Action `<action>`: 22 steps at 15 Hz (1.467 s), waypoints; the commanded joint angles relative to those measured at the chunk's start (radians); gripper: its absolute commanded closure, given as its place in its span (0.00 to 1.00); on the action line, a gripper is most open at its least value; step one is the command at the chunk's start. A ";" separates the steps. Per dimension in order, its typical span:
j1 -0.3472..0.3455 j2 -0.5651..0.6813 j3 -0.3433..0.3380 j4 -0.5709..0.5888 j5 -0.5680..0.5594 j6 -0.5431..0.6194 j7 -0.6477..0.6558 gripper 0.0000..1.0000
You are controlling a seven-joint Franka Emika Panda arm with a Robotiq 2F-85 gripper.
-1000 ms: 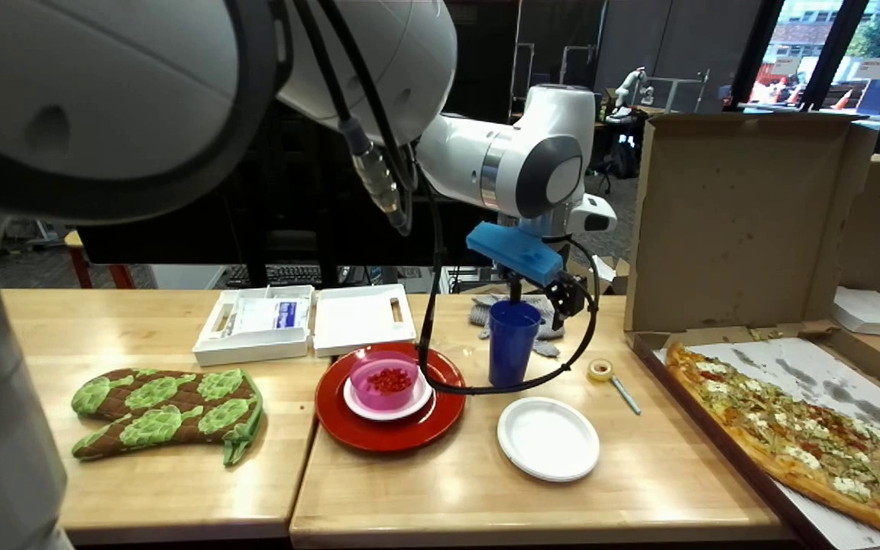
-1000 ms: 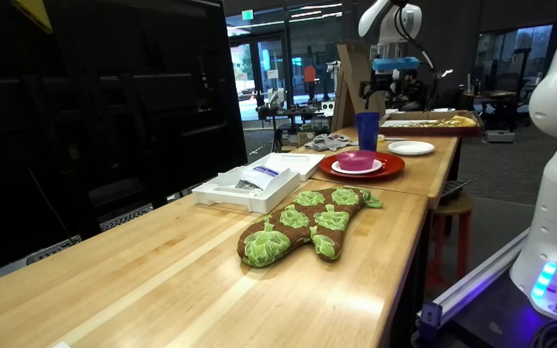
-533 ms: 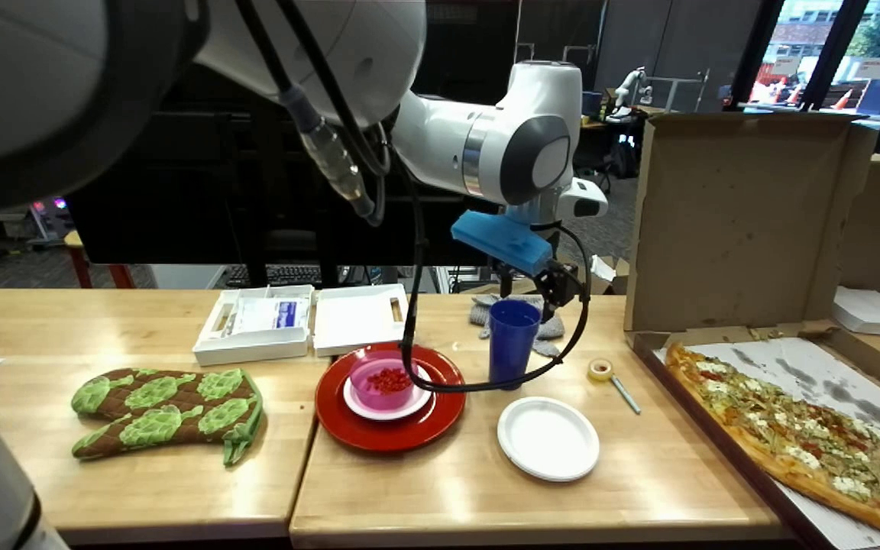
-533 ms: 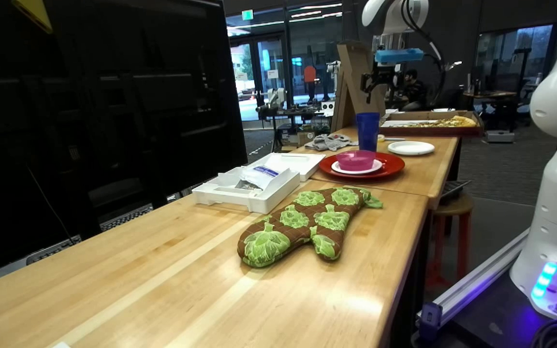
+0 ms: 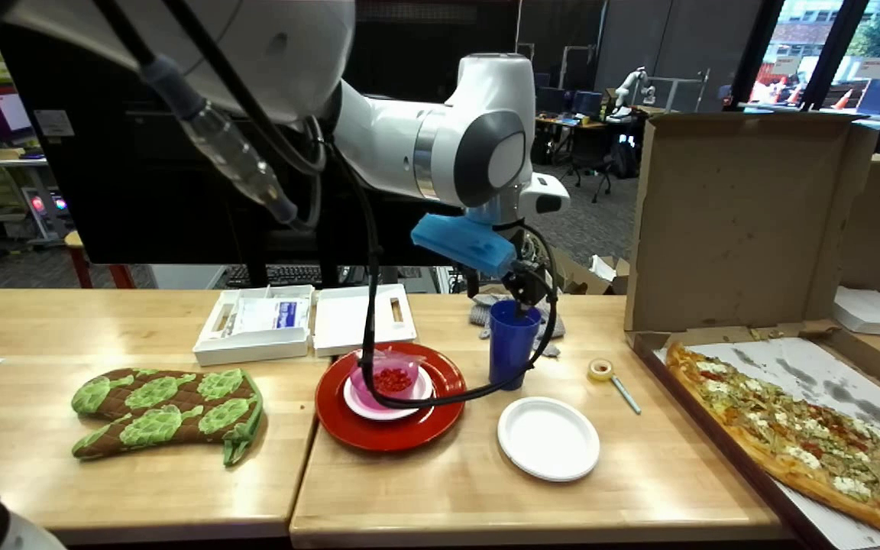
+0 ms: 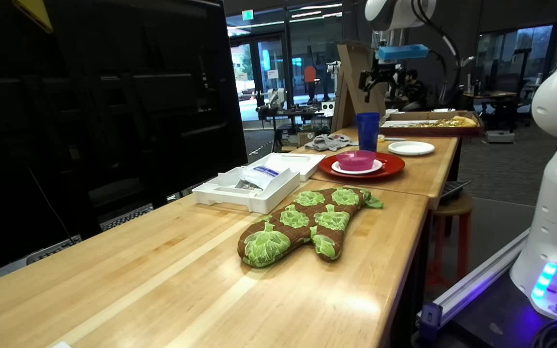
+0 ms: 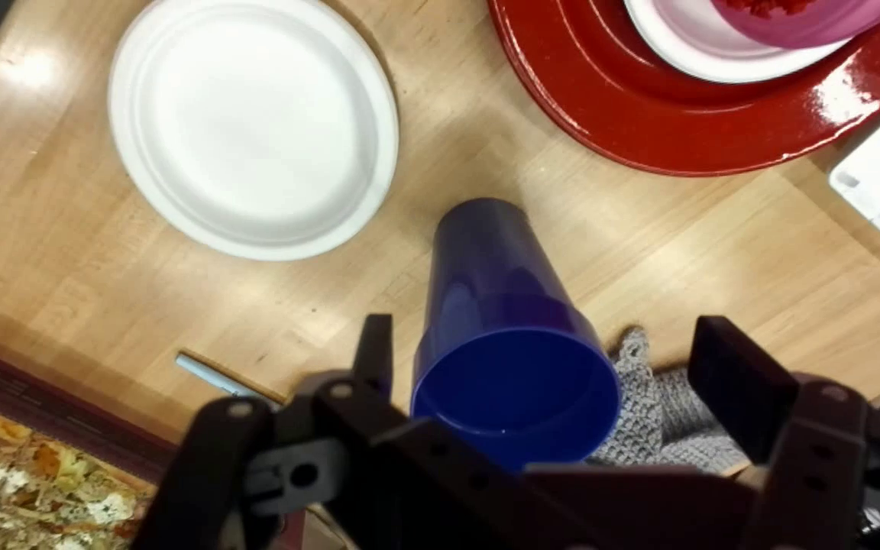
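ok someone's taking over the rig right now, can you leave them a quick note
Gripper: open above the blue cup, holding nothing.
Things: the blue cup is upright on the table; empty white plate beside it, not touching; pink bowl on a second white plate, itself on the red plate.
Done: in the wrist view, the cup shows between the spread fingers.
Left: cup not gripped; the next step isn't clear.

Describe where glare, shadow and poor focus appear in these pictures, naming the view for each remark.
Wrist view: white glare on the glossy red round plate, a soft shadow by the base of the tall blue tapered plastic cup, and the black two-fingered gripper looking dark and slightly soft; in an exterior view, bright sheen on the pale wooden tabletop.
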 commanded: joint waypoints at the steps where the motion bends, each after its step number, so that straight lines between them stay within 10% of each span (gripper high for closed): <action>1: 0.006 -0.110 0.023 -0.111 -0.024 0.038 0.015 0.04; 22: 0.036 -0.373 0.171 -0.414 -0.090 0.100 0.027 0.00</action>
